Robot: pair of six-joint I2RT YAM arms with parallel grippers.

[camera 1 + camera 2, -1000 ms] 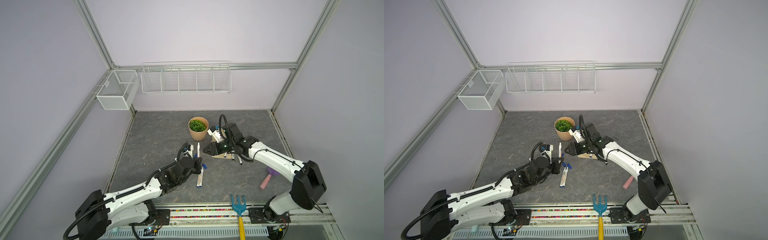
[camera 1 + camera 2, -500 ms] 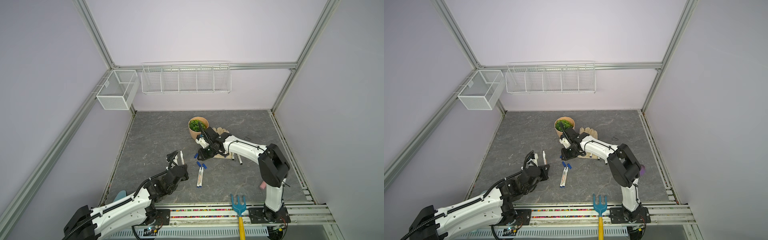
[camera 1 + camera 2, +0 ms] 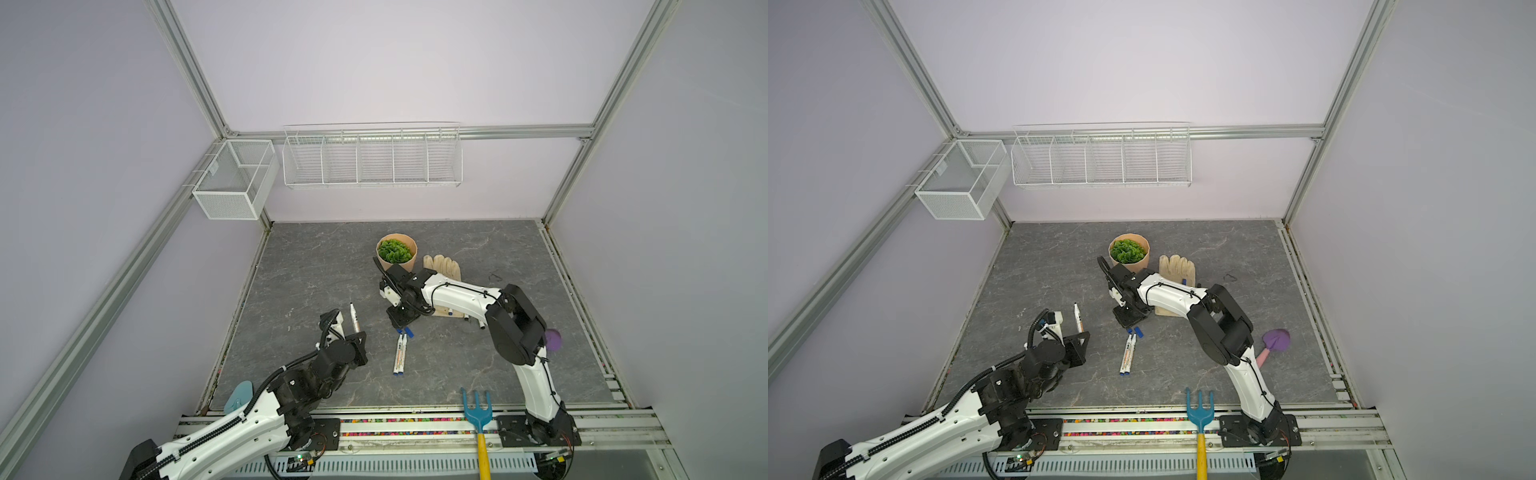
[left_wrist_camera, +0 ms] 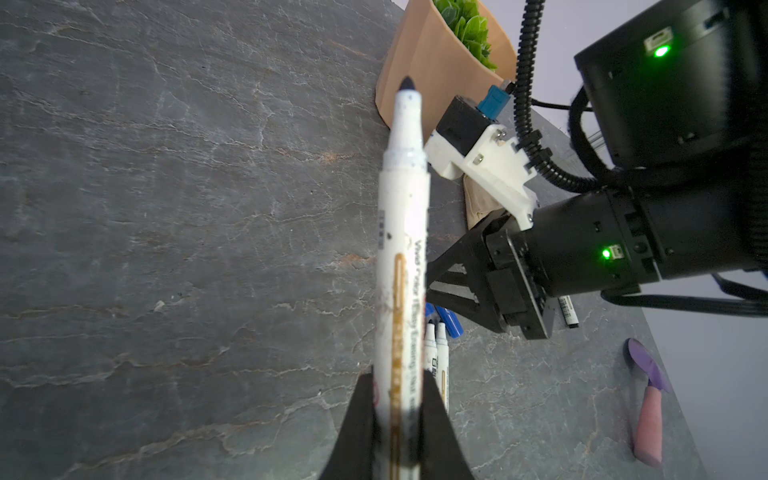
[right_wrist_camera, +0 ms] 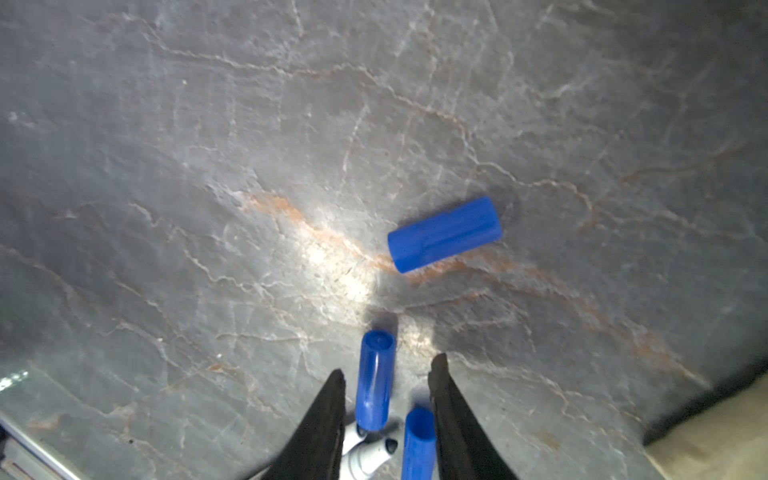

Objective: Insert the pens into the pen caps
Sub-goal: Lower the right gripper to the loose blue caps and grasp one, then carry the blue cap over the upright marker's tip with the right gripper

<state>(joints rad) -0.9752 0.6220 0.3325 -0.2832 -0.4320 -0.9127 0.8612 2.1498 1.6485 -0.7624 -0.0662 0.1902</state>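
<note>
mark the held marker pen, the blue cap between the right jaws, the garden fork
held marker pen (image 4: 401,249): left wrist view, barrel
blue cap between jaws (image 5: 374,382): right wrist view, side
garden fork (image 3: 477,415): in a top view, blue head

This is a robot lab, a small test booth. The walls (image 3: 374,62) are plain pale purple, held by shiny metal bars (image 3: 189,75). Two white and black robots, a left arm (image 3: 232,432) and a right arm (image 3: 457,293), are bolted to a metal rail (image 3: 415,428) at the front, with cables and small green lights (image 4: 660,50). Two wire baskets (image 3: 372,160) hang up high. On the gray floor (image 3: 324,266) sit a plant pot (image 3: 405,266), a glove (image 3: 442,266) and a garden fork (image 3: 477,409). The left arm holds up a pen (image 4: 401,270).
</note>
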